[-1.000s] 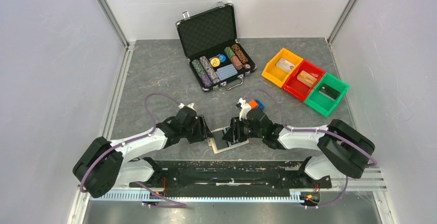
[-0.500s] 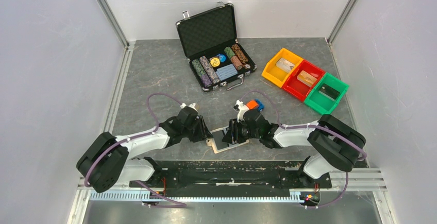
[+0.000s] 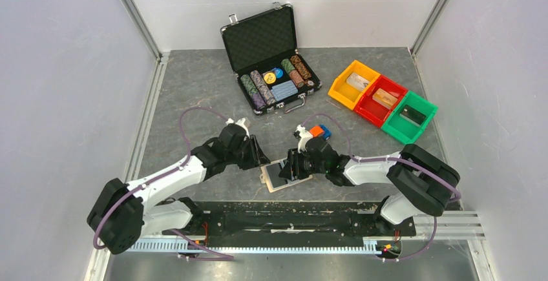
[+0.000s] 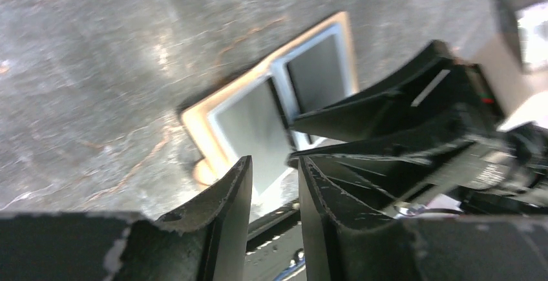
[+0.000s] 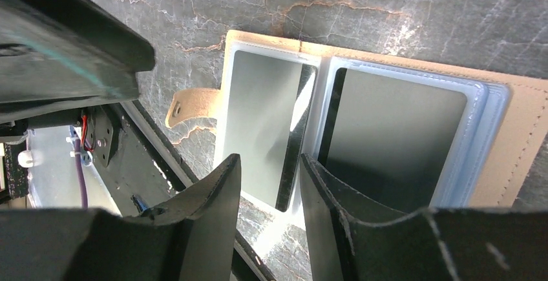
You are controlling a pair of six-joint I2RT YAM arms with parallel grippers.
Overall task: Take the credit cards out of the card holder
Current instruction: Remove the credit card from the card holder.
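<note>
The cell is closed in by white walls (image 3: 64,68) on the left, back and right, with metal posts (image 3: 132,13) at the back corners. A grey, veined table (image 3: 194,87) fills the floor. Wide bare surface is left along its left side and between the arms and the back row of things. The near edge is bounded by a black rail (image 3: 291,219).

At the back, a black chip case (image 3: 258,35) is stood open, its lid raised. To its right, a yellow bin (image 3: 331,92), a red bin (image 3: 360,110) and a green bin (image 3: 388,128) are set touching in a slanted row, well apart from the arms. A small orange and blue piece (image 3: 316,130) is seen just beside the right wrist.

The card holder (image 5: 517,139) is laid open and flat near the rail, between the two grippers. Its tan border is seen around pale blue inner faces, and a short snap tab (image 5: 194,106) is turned toward the left. One of the credit cards (image 5: 394,126), grey-teal and slightly shiny, is seated in each half.

The left gripper (image 4: 274,165) is held low over the holder's tab side, its fingers a narrow gap apart, nothing seen between them. The right gripper (image 5: 270,161) is held over the fold, likewise parted and empty.
</note>
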